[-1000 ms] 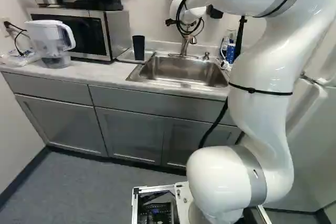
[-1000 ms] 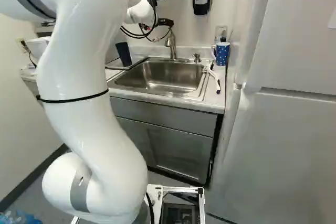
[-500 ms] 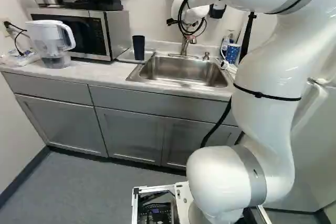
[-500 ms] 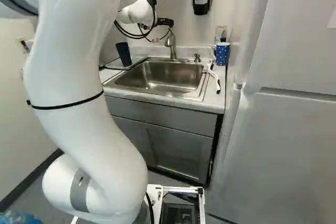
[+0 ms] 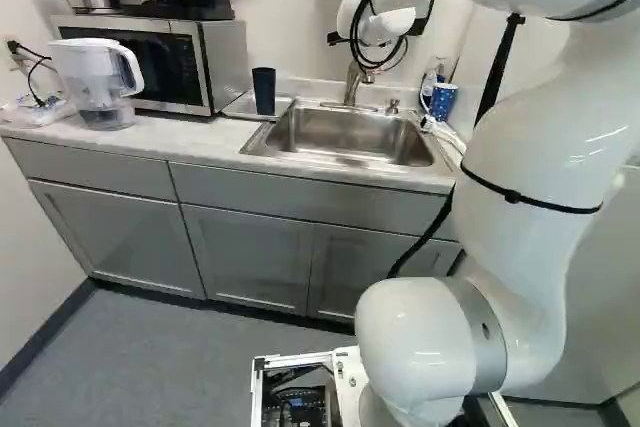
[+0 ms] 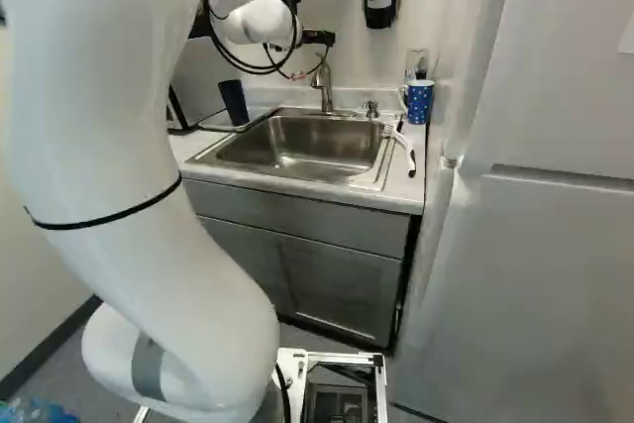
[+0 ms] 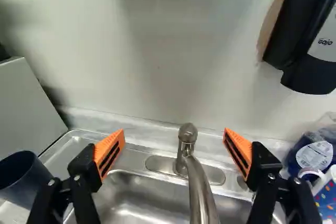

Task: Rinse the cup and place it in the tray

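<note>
The wrist view crops the dark cup [image 7: 32, 186].

Grey cabinets [image 5: 245, 257] beneath pale surface [image 5: 150, 137]; off-white wall [image 5: 275, 27] behind; blue-grey floor [image 5: 150, 367]; black baseboard [image 5: 45, 335]; tall white refrigerator [image 6: 535, 274], right of right base view.

Dark blue cup [image 5: 264, 93] — upright — on shallow tray [image 5: 239, 107], beside sink [image 5: 345, 133].

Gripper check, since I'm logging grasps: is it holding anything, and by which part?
Nothing is held: the gripper stands open, with the faucet showing between its fingers but touching neither.
</note>
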Controlling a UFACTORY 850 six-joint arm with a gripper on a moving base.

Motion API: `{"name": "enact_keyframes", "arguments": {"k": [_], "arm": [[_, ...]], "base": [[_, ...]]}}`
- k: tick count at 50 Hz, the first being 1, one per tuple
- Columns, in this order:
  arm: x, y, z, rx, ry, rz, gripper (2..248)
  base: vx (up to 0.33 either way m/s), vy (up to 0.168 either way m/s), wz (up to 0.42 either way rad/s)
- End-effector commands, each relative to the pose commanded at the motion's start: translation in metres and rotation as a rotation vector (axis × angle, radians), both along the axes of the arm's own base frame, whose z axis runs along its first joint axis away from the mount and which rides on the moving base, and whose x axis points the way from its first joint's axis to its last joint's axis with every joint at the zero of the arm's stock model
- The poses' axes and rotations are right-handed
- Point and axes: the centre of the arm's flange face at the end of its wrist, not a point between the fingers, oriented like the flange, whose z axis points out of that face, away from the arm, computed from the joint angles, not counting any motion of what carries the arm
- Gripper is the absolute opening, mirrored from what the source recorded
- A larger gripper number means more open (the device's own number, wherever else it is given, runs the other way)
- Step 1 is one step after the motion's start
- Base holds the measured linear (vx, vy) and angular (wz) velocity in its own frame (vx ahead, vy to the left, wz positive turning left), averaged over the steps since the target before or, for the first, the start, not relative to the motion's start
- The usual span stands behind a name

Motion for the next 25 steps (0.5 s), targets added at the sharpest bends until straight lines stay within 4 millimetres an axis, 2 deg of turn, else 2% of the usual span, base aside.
{"name": "enact_keyframes", "arguments": {"k": [25], "arm": [[-0.053, -0.018, -0.012, 0.011, 0.154, -0.045, 247]], "base": [[0.000, 0.000, 0.000]]}}
